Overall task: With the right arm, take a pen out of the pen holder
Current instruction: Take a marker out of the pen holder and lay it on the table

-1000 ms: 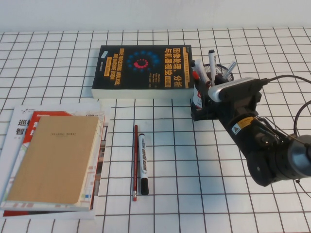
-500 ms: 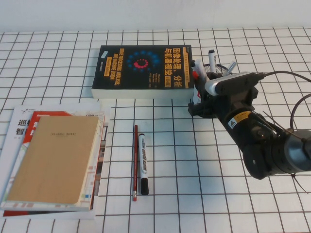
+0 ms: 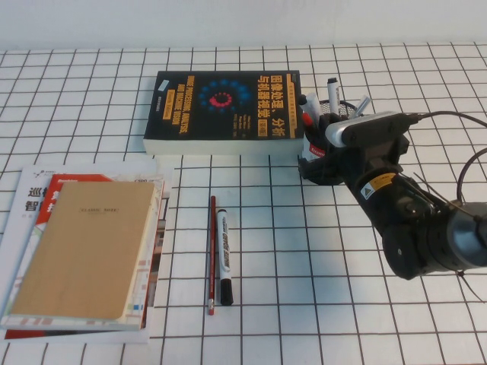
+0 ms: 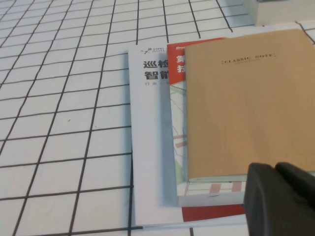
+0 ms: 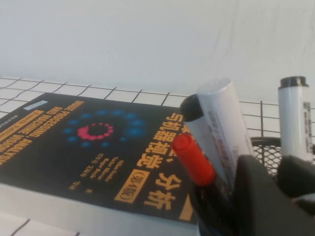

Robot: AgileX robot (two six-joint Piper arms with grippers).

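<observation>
A black mesh pen holder (image 3: 348, 114) stands at the right end of the black book, holding several pens. Among them are a white marker (image 3: 332, 91), a red-capped pen (image 3: 307, 119) and a silver pen (image 3: 361, 104). My right gripper (image 3: 319, 156) is pressed against the holder's near side, among the pens. In the right wrist view it (image 5: 278, 182) sits just below the mesh (image 5: 266, 152), with the red-capped pen (image 5: 193, 158) and a fat white marker (image 5: 219, 118) beside it. My left gripper (image 4: 276, 169) hangs shut just short of the notebook stack.
A thick black book (image 3: 224, 106) lies at the back, touching the holder. A stack of notebooks and papers (image 3: 87, 247) lies front left. A red pencil (image 3: 211, 255) and a white marker (image 3: 224, 255) lie side by side in the middle.
My right gripper has pushed a little closer into the holder, and the pens in it lean slightly differently. The things on the table have not moved.
</observation>
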